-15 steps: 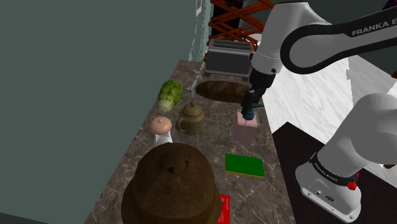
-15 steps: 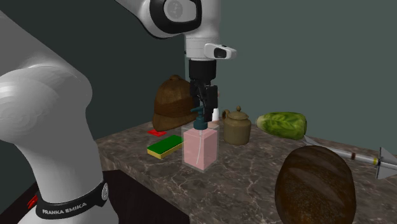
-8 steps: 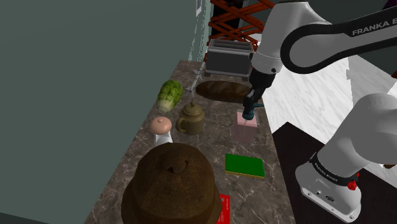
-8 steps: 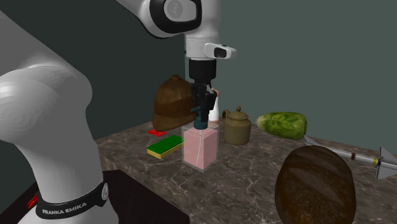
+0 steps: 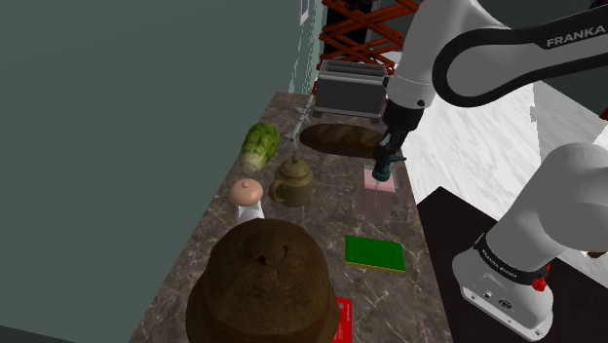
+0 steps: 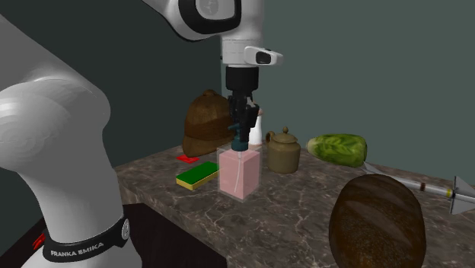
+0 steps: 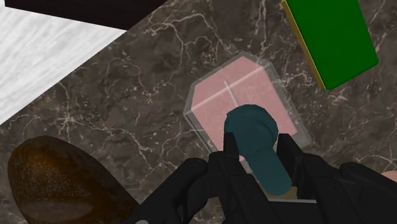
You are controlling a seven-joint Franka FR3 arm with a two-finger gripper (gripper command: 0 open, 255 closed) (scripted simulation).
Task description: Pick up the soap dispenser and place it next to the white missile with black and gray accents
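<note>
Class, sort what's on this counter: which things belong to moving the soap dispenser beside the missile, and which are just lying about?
Job: soap dispenser, clasped by the jaws; missile.
Lying about: teapot, cabbage, brown hat, green sponge, brown loaf.

It looked like a room in a home, most likely a kitchen: a long dark marble counter ran along a plain grey-green wall, with a pale plank floor beside it. On the counter sat household things: a teapot, a cabbage, a loaf, a green sponge, a soap dispenser and a brown hat. On the counter's far end stood a grey toaster, and past it a red scissor frame, which gave that corner a storeroom look.
</note>
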